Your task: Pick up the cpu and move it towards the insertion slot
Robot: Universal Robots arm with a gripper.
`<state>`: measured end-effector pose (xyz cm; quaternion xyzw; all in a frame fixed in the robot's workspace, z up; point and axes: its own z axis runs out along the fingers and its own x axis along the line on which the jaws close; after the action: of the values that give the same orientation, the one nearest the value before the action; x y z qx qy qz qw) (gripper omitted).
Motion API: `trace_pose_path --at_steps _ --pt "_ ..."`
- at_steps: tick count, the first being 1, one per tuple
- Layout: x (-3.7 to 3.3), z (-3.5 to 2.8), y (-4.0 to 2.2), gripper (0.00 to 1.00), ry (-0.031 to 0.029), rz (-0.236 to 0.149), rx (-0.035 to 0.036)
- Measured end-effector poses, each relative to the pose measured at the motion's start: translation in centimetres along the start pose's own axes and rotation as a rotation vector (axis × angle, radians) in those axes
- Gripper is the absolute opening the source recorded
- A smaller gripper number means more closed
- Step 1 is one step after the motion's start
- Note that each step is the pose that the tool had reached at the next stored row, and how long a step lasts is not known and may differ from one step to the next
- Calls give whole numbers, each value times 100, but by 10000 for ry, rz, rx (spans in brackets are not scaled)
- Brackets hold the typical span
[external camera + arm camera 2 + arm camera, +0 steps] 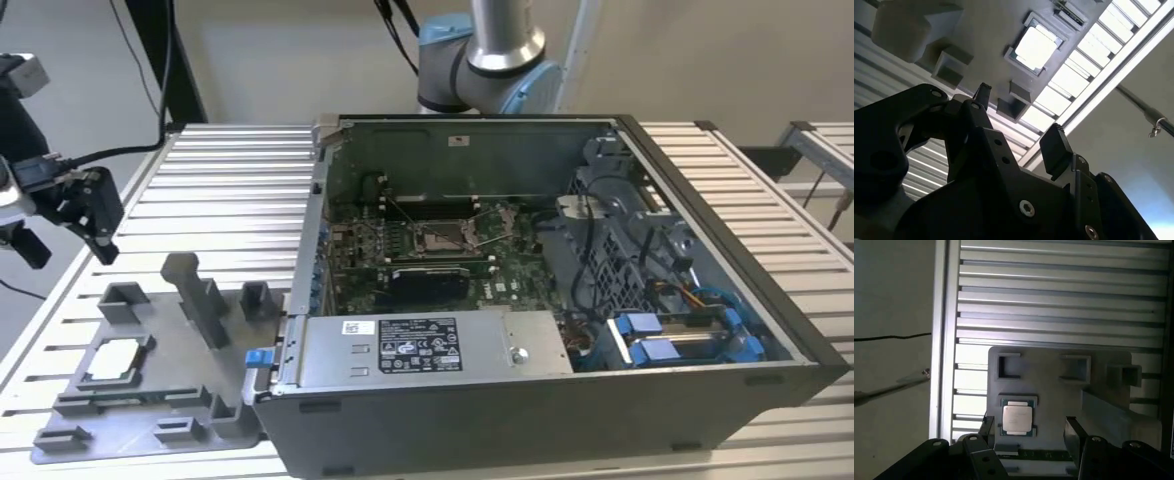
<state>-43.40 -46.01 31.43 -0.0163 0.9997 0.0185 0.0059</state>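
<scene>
The cpu (114, 360) is a small pale square chip lying flat in a recess of the grey plastic fixture (180, 405) on the slatted table, at the exterior view's lower left. My gripper (94, 215) hangs above the fixture's far end, well clear of the chip. In both wrist views its black fingers stand apart with nothing between them: gripper (1029, 427) open over the cpu (1017, 418), and gripper (1019, 120) open with the cpu (1035, 47) beyond it. The insertion slot (441, 237) is a silver-framed socket on the motherboard inside the open computer case.
The open computer case (747, 300) fills the table's middle, its tall walls standing between fixture and socket. A black rectangle (427, 283) lies just in front of the socket. Upright grey posts (200, 295) rise from the fixture beside the chip. The arm's base (481, 60) stands behind the case.
</scene>
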Motion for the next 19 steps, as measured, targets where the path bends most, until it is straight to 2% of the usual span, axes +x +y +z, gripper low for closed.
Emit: trace_pose_path --at_steps 19 --pt "33 262 -49 100 1 1 11"
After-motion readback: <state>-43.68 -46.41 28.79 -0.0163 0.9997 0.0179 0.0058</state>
